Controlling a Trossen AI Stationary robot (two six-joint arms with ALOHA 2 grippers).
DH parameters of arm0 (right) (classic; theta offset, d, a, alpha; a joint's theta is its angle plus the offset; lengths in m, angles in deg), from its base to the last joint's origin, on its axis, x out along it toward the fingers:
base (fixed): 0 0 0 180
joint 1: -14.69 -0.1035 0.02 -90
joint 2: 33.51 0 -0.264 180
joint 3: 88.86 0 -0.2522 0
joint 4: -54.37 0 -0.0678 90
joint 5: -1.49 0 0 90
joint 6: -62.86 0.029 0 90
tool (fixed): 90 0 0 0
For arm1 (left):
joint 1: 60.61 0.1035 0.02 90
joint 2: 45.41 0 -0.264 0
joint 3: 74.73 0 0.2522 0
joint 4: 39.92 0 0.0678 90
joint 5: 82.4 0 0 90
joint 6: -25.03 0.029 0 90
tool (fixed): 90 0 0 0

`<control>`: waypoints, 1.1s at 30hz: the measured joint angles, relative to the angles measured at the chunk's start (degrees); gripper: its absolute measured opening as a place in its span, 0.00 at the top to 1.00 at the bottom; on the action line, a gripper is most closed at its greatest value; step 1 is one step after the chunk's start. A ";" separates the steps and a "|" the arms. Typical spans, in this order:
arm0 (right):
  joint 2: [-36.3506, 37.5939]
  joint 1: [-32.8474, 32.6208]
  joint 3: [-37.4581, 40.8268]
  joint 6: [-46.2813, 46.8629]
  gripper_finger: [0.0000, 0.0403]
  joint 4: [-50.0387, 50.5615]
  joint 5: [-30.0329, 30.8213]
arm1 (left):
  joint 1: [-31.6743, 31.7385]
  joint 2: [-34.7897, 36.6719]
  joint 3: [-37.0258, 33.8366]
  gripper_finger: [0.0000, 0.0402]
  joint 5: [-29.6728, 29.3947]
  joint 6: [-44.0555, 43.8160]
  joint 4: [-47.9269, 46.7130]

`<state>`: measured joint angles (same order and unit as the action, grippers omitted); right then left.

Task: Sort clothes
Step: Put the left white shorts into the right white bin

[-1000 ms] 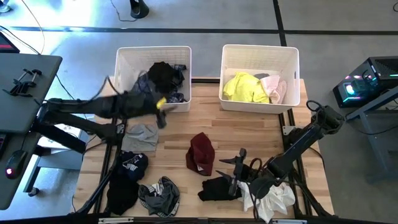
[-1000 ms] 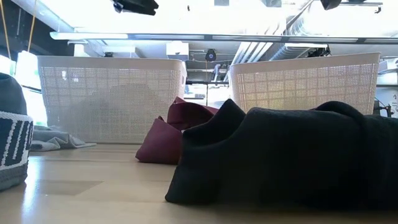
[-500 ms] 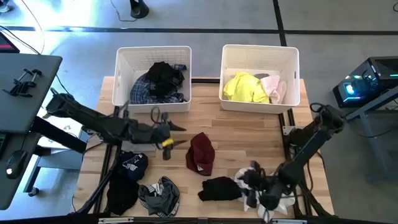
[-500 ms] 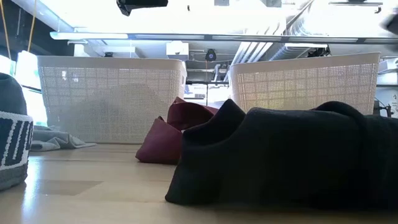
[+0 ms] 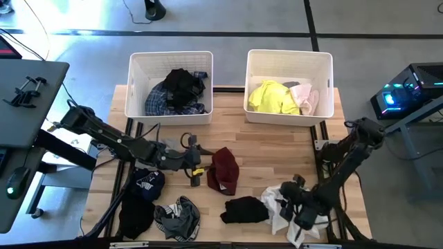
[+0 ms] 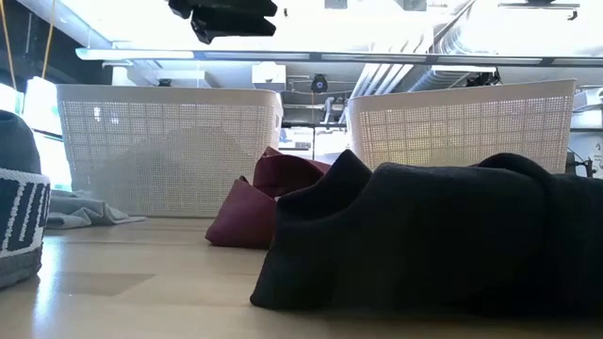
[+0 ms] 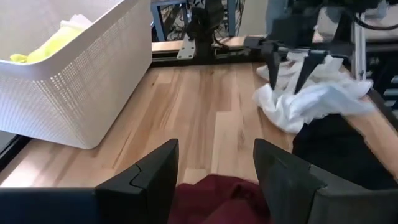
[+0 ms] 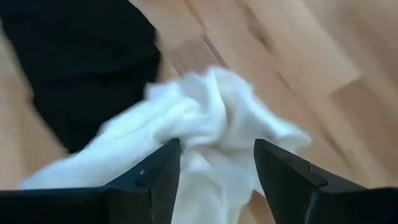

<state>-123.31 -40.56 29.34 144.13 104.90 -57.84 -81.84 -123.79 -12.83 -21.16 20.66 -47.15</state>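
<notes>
The clothes lie scattered over the wooden table. A maroon garment sits mid-table, with a black one and a white one near the front edge. My left gripper hovers open just left of the maroon garment; in the low view it hangs high above the table. My right gripper points down, open, over the crumpled white garment, which rests partly against the black one.
Two white bins stand at the back. The left bin holds black and plaid clothes, and the right bin holds neon yellow and pink ones. A navy printed garment, a black one and a grey striped one lie front left.
My left gripper has swung from the left bin toward the table's near edge and right, sinking until it is beside the maroon garment. My right gripper has gone from over the black garment toward the right and near edge, tipping downward over the white garment. No garment has moved.
</notes>
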 joint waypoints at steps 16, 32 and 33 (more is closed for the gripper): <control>-0.07 4.03 16.18 3.75 0.84 -17.78 9.61 | 0.02 -0.24 0.00 0.51 -0.56 0.04 0.90; -0.20 9.53 -6.95 7.21 0.98 20.29 20.72 | 0.02 -0.24 0.00 0.51 -0.55 -1.46 1.13; -0.20 9.53 -9.38 7.21 0.98 23.26 22.08 | 0.02 -0.24 0.00 0.51 -0.55 -1.46 1.13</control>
<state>-123.50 -31.02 19.96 151.35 128.16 -35.76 -81.82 -124.04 -12.83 -21.71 19.20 -46.02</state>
